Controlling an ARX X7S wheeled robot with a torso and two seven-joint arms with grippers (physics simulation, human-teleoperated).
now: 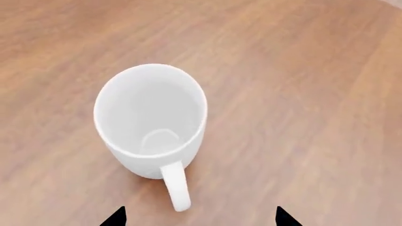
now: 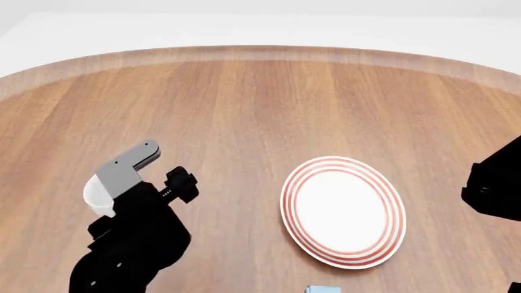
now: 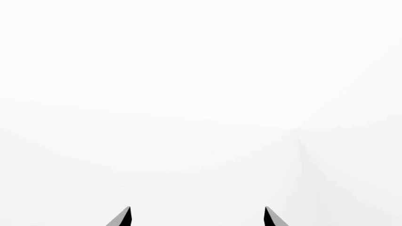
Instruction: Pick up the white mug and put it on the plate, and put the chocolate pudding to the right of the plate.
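The white mug stands upright on the wooden table, its loop handle pointing toward my left gripper. That gripper is open and empty, hovering above the mug, its two dark fingertips wide apart. In the head view the left arm covers most of the mug, at the left of the table. The plate, white with red rings, lies to the right of it. A light blue corner of the chocolate pudding shows at the bottom edge. My right gripper is open, facing only white background.
The round wooden table has a grey rim along its far edge. A dark part of the right arm shows at the right edge of the head view.
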